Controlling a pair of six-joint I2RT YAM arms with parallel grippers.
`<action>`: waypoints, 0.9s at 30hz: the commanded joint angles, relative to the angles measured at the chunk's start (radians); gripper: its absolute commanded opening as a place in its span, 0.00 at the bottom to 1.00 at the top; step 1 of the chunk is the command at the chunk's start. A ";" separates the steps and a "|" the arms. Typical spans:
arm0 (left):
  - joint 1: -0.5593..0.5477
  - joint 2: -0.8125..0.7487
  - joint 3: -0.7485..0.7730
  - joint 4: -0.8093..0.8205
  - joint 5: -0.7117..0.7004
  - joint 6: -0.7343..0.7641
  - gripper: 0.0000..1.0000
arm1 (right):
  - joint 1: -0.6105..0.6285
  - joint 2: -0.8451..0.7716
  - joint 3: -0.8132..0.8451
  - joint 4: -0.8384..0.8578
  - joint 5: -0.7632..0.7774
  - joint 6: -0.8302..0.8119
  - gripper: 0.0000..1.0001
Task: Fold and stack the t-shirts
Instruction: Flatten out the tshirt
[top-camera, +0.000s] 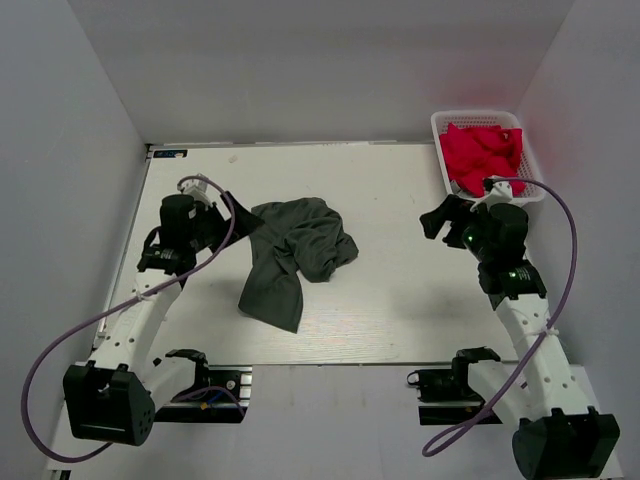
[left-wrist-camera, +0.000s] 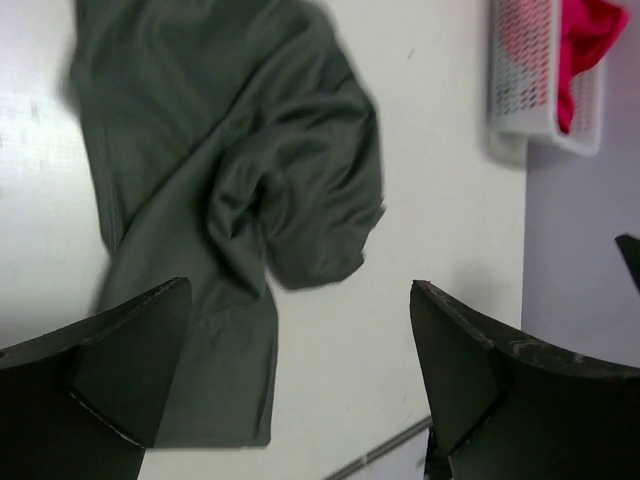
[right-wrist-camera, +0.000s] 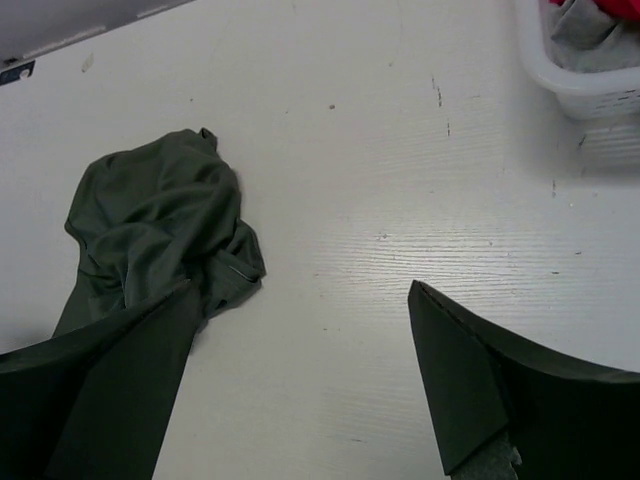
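A dark charcoal-grey t-shirt (top-camera: 295, 250) lies crumpled on the white table (top-camera: 400, 290), left of its middle; it also shows in the left wrist view (left-wrist-camera: 230, 190) and the right wrist view (right-wrist-camera: 160, 225). Red-pink t-shirts (top-camera: 482, 155) are bunched in the white mesh basket (top-camera: 530, 160) at the back right. My left gripper (top-camera: 238, 218) hovers at the grey shirt's left edge, open and holding nothing (left-wrist-camera: 300, 340). My right gripper (top-camera: 440, 215) hangs open over bare table (right-wrist-camera: 300, 340), well right of the grey shirt and just in front of the basket.
The basket (left-wrist-camera: 520, 75) sits against the right wall; its rim (right-wrist-camera: 575, 85) appears at the top right of the right wrist view. Grey walls close the table on three sides. Cables loop from both arms. The table's near edge (top-camera: 330, 364) runs between the arm bases.
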 joint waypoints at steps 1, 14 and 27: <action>0.000 -0.019 -0.115 -0.002 0.058 -0.034 1.00 | 0.001 0.055 0.028 0.029 -0.073 -0.022 0.90; -0.009 -0.129 -0.304 -0.295 -0.181 -0.083 1.00 | 0.132 0.546 0.339 0.007 -0.193 -0.143 0.90; -0.020 0.000 -0.395 -0.179 -0.208 -0.104 0.88 | 0.413 1.135 0.908 -0.199 0.112 -0.260 0.90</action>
